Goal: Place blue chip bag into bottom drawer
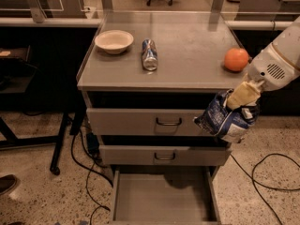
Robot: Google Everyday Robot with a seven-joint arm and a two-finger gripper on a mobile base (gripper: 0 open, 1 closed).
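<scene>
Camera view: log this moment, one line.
gripper: at right edge of grey cabinet, shut on crumpled dark blue foil chip bag | grey metal bottom drawer: open, bag not inside

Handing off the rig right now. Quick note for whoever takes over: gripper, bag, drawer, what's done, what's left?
The gripper is at the cabinet's right front corner, just below the top's edge, with its fingers shut on the top of the blue chip bag.
The bag hangs in the air in front of the right end of the top drawer.
The bottom drawer is pulled open, below and to the left of the bag.
Done: bag grasped and off the cabinet top, drawer open.
Left: carry the bag left and down over the drawer, then release it inside.
The bowl, can and orange on top are not part of the job.
</scene>
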